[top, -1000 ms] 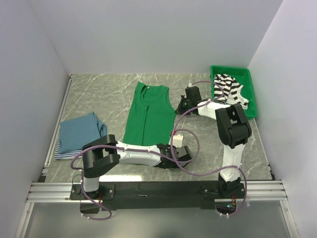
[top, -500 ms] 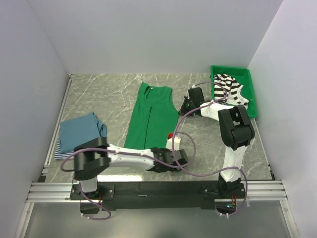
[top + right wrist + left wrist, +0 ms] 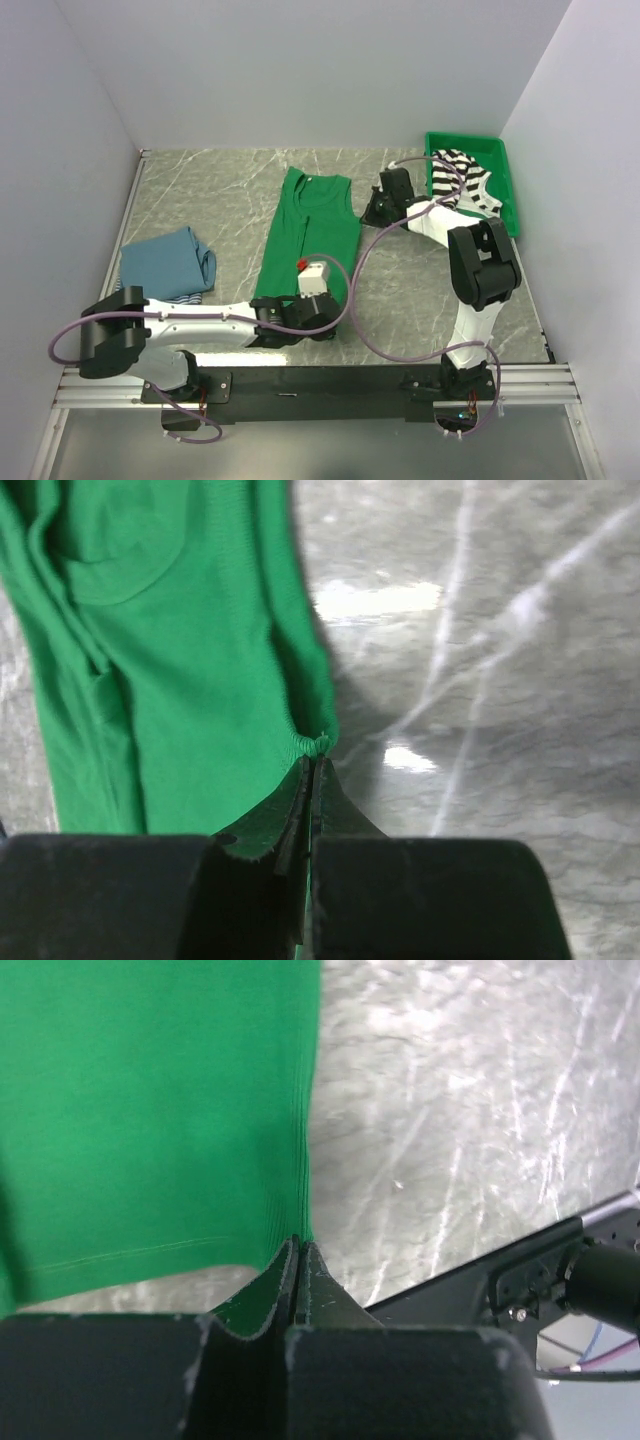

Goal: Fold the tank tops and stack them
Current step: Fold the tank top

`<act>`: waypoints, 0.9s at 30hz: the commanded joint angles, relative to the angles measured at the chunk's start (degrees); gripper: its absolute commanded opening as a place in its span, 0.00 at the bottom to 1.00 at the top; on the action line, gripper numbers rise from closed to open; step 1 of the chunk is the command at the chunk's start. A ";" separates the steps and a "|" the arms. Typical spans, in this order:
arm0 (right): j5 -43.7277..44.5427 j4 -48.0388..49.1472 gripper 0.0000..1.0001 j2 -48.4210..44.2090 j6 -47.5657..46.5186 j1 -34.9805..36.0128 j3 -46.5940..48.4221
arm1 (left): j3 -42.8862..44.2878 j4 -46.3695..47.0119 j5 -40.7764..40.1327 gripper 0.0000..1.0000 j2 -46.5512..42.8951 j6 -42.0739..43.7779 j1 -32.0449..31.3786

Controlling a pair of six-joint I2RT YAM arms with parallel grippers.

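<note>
The green tank top (image 3: 310, 235) lies lengthwise in the middle of the table, neck at the far end. My left gripper (image 3: 322, 322) is shut on its near right hem corner (image 3: 300, 1230). My right gripper (image 3: 372, 212) is shut on its right armhole edge (image 3: 318, 744), near the far end. The black-and-white striped tank top (image 3: 462, 180) lies bunched in the green bin (image 3: 503, 205). A folded blue tank top (image 3: 166, 262) sits at the left on a blue-white striped one (image 3: 178, 297).
The green plastic bin stands at the far right corner. Side walls close the table left and right. A metal rail (image 3: 300, 380) runs along the near edge. My left arm (image 3: 200, 325) lies low across the near left of the table.
My left gripper has risen a little, lifting the green top's hem corner with it. The top has barely shifted. My right gripper has barely moved.
</note>
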 commanded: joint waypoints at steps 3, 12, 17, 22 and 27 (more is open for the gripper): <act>3.00 -2.35 0.00 0.84 0.31 4.29 6.87 | -3.58 -1.37 -2.73 0.01 -5.61 -7.11 0.69; 5.02 -6.13 0.00 9.10 1.54 9.74 19.16 | -9.73 -11.74 -5.90 0.01 -12.12 -15.55 1.48; 5.99 -8.50 0.00 13.66 1.81 12.73 24.98 | -11.93 -15.00 -5.99 0.00 -14.76 -17.58 1.74; 6.78 -10.17 0.00 16.83 1.98 14.41 29.20 | -13.43 -17.11 -6.16 0.01 -16.79 -18.29 1.83; 7.57 -11.05 0.00 18.16 1.90 15.02 30.61 | -14.39 -17.38 -5.90 0.01 -17.14 -18.38 2.10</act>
